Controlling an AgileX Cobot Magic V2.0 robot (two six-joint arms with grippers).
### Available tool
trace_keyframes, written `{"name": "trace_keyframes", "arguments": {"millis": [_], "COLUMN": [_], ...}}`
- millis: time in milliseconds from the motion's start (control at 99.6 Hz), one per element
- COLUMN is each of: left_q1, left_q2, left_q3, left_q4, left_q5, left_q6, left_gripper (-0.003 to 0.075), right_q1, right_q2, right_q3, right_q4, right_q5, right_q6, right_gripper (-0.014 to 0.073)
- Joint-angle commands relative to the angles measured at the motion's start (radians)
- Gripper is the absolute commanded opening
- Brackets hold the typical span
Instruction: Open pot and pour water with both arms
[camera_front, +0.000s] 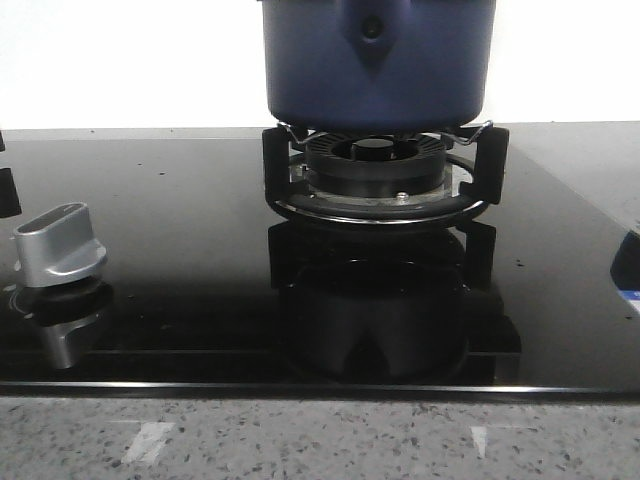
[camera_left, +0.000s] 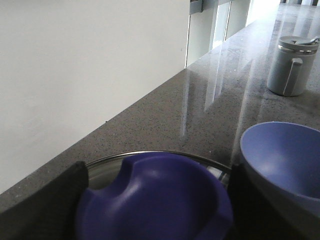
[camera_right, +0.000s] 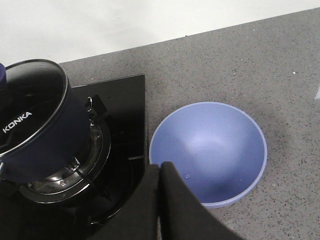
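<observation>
The pot (camera_front: 378, 62) sits on the burner grate (camera_front: 385, 170) of the black glass cooktop (camera_front: 180, 250), its top cut off in the front view. Teardrop handle mount with rivet faces the camera. In the right wrist view the pot (camera_right: 37, 131) has its glass lid (camera_right: 31, 107) on, "KONKA" printed on the glass.

Right gripper (camera_right: 160, 200): the two dark fingers are pressed together, no gap visible between them, nothing held. It hangs over the near-left rim of the light-blue bowl (camera_right: 209, 152), right of the cooktop's edge. The bowl stands on the grey speckled counter (camera_right: 240, 65) just beside the cooktop, apart from the pot.

Left gripper (camera_left: 155, 200): dark fingers (camera_left: 45, 210) show on either side of a dark-blue lid knob (camera_left: 155, 197), set wide and flanking it. Contact can't be told from this view. The rim of the glass lid (camera_left: 150, 154) curves behind the knob. The light-blue bowl (camera_left: 282, 160) is close by, and a grey lidded mug (camera_left: 294, 65) stands well apart on the counter.

A silver stove knob (camera_front: 60, 245) sits at the cooktop's left side.
</observation>
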Motion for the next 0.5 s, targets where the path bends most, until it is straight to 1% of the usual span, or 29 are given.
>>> {"name": "trace_keyframes", "arguments": {"millis": [0, 191, 372, 422, 492], "left_q1": [0.0, 0.026, 0.1, 0.123, 0.156], "left_q2": [-0.054, -0.11, -0.206, -0.246, -0.303], "left_q3": [-0.041, -0.054, -0.054, -0.051, -0.031], "left_q4": [-0.093, -0.093, -0.082, -0.065, -0.039], "left_q5": [0.039, 0.043, 0.043, 0.043, 0.042], "left_q6": [-0.018, -0.059, -0.135, -0.152, -0.157], "left_gripper": [0.0539, 0.0538, 0.0531, 0.0508, 0.0432], "right_q1": [0.003, 0.003, 0.003, 0.003, 0.003], "right_q2": [-0.002, -0.002, -0.002, -0.004, -0.015], "right_q3": [-0.033, -0.031, -0.031, -0.031, -0.02], "right_q4": [-0.014, -0.033, -0.087, -0.102, -0.108], "right_q5": [-0.065, -0.067, -0.073, -0.073, -0.085], "right_q6": [-0.009, -0.011, -0.011, -0.013, -0.037], "right_gripper": [-0.0069, -0.0069, -0.0069, -0.0069, -0.0069]}}
